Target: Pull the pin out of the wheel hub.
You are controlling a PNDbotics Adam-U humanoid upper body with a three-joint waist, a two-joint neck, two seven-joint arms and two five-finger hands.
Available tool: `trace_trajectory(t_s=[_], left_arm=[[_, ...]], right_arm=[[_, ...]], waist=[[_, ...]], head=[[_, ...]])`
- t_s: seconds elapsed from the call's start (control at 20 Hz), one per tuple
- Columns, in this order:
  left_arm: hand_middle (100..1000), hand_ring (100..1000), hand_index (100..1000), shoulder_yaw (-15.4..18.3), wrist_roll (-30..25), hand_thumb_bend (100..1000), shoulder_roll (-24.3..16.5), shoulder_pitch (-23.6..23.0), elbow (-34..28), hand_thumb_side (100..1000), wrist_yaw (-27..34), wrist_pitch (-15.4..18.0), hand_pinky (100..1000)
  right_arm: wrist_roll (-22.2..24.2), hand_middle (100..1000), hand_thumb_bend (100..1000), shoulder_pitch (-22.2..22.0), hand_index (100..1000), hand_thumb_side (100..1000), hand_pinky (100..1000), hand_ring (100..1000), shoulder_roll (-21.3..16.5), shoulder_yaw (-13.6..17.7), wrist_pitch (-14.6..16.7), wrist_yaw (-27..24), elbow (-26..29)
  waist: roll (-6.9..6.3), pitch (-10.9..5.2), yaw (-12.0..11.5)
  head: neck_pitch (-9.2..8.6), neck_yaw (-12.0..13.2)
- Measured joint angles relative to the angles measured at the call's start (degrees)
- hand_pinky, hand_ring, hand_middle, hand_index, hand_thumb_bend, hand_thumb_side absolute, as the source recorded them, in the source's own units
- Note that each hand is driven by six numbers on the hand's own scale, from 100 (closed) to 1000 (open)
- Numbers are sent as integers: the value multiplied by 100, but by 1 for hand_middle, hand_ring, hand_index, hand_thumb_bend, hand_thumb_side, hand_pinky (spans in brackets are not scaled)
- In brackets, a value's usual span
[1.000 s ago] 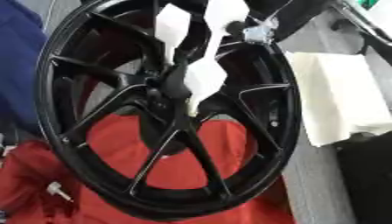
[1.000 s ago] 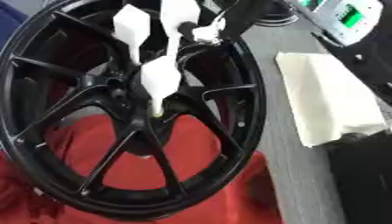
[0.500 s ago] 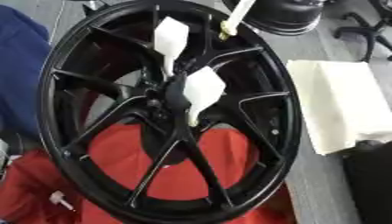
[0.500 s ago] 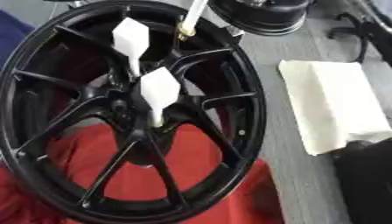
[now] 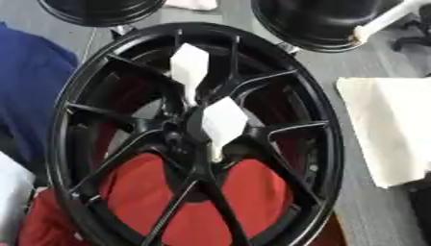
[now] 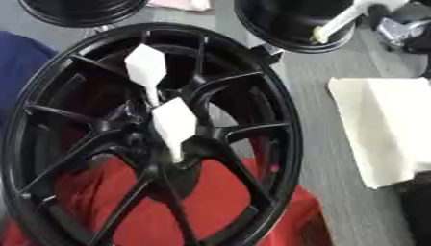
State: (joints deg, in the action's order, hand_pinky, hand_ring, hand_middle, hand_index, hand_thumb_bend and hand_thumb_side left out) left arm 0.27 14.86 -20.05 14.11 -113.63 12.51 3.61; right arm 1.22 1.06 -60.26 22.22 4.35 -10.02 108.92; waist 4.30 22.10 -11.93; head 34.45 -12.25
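Pins (image 5: 223,126) and (image 5: 189,67), white-tagged, stand in the hub (image 5: 189,141) at the wheel's centre, long axes pointing up-left toward us; we see a gripper at the upper right, holding the pulled pin

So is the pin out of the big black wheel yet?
Yes. Done: a white rod with a tan tip shows at the upper right, the pulled pin. In hand: the pulled white pin, held by the gripper at the upper right. Left: two white diamond-headed pins stand in the hub of the black spoked wheel.
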Motion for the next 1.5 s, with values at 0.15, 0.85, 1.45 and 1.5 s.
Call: trace_trajectory(t_s=[0.15, 0.85, 1.45, 1.5], left_arm=[[588, 751, 675, 4, 14, 100, 4, 0, 0, 693, -7, 13, 657], [590, 754, 676, 10, 21, 100, 51, 3, 0, 695, -40, 21, 657], [590, 755, 675, 9, 11, 100, 51, 3, 0, 697, -46, 11, 657], [590, 755, 675, 8, 11, 100, 51, 3, 0, 697, -46, 11, 657]], right_arm=[[-352, 501, 100, -472, 630, 261, 788, 659, 716, 320, -209, 634, 240], [-311, 889, 100, -975, 898, 145, 932, 897, 2464, 743, -979, 1532, 262], [-1001, 713, 100, -953, 843, 511, 867, 738, 2545, 656, -659, 739, 430], [-1049, 699, 100, -918, 833, 516, 864, 729, 2529, 614, -506, 625, 438]], waist=[[-58, 48, -5], [-132, 114, -9], [-62, 114, -28], [-64, 114, -35]], head=[[-103, 43], [-183, 205], [-182, 210], [-181, 209]])
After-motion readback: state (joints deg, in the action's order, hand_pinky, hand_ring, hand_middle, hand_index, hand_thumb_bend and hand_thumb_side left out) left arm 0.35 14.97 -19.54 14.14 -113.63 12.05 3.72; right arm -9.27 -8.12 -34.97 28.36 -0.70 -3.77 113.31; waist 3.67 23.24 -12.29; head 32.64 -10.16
